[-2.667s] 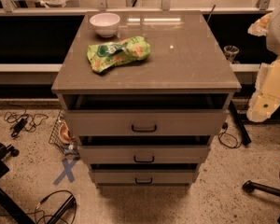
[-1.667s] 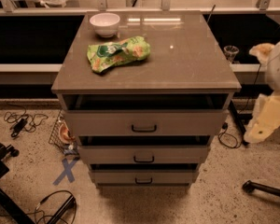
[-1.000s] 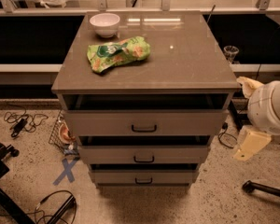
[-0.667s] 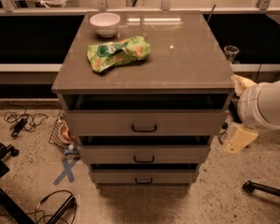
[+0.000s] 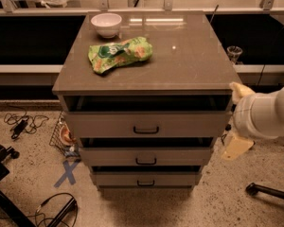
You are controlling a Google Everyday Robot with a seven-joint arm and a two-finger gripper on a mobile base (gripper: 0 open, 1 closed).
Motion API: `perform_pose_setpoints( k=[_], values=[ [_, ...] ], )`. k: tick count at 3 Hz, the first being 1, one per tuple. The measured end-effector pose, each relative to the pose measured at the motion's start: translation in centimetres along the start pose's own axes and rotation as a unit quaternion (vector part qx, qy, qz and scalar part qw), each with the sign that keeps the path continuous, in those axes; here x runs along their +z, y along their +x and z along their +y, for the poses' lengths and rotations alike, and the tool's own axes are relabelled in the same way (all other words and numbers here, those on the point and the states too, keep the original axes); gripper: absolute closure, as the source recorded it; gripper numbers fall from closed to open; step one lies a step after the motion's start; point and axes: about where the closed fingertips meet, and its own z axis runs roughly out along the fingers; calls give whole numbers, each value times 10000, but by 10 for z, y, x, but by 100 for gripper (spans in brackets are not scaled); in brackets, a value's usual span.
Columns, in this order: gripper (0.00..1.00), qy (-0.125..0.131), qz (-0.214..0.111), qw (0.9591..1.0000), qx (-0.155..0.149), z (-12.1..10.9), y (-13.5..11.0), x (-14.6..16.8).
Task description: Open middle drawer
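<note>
- Locating the middle drawer (image 5: 180,156): it sits in the lower centre of the frame, second of three fronts stacked in the cabinet (image 5: 146,74).
- Its front is a wide, shallow, plain grey-tan panel. A small black bar handle (image 5: 146,161) is mounted at the middle of it.
- A dark horizontal band runs along the top edge of this front, just under the top drawer (image 5: 104,124). Whether the front stands out from the cabinet cannot be told.
- The top drawer has a taller front and the same kind of handle. The bottom drawer (image 5: 118,178), the slimmest, lies directly below the middle one.
- The gripper (image 5: 235,146) is at the right edge of the frame, beside the cabinet's right side, at about the height of the top drawer. It is apart from the handle and touches no drawer front.
- The gripper is open. It holds nothing that can be seen.
- The white forearm (image 5: 270,113) enters from the right edge, just above the gripper.
- On the cabinet top, a white bowl (image 5: 106,23) stands at the rear left. A green snack bag (image 5: 119,55) lies just in front of it, apart from it.
- On the speckled floor (image 5: 217,202), a blue tape cross (image 5: 67,172) lies at lower left, near the cabinet's left foot. Black cables (image 5: 23,124) lie further left.
</note>
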Motion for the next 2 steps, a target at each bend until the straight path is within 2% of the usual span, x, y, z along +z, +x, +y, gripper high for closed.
perform_pose_setpoints(
  k=[1, 2],
  values=[
    [0, -165, 96, 9996, -225, 66, 19, 51],
    [0, -135, 111, 9992, -373, 112, 44, 93]
  ],
)
